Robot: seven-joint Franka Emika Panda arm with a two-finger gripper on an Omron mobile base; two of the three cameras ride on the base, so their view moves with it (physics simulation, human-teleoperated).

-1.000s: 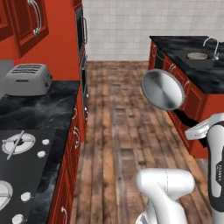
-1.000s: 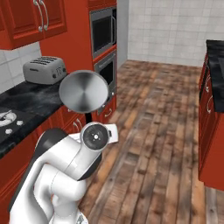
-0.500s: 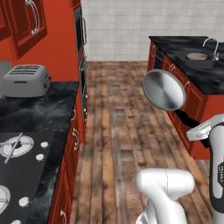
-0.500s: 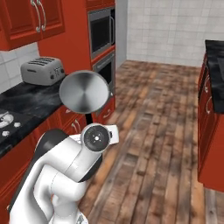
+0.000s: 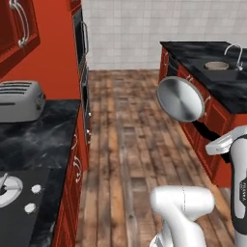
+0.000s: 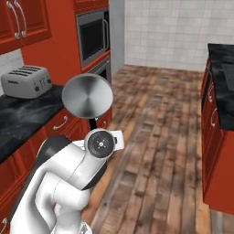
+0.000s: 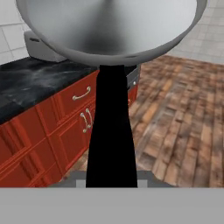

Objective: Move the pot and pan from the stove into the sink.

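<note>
The pan (image 5: 180,99) is a shiny silver disc held up in the air over the wooden floor, its inside facing the base cameras. My gripper (image 7: 111,179) is shut on its straight black handle (image 7: 110,127), which rises to the pan (image 7: 109,26) at the top of the hand view. From the right base view, the pan (image 6: 87,96) hangs just above my white hand. The pot (image 5: 216,65) shows as a beige-grey rim inside the sink (image 5: 230,72), below the curved faucet (image 5: 235,49) at the far right. The stove (image 5: 14,217) lies at the lower left.
A silver toaster (image 5: 19,100) stands on the black left counter (image 5: 43,140), and a wall oven (image 6: 93,36) is set in the red cabinets beyond. Red cabinet fronts (image 5: 202,120) under the sink counter line the right side. Wooden floor (image 5: 125,125) runs between them.
The whole scene has slid in both base views, so the base has moved: stove and toaster have drifted toward the left edge. The pan stays held in the same place relative to the cameras.
</note>
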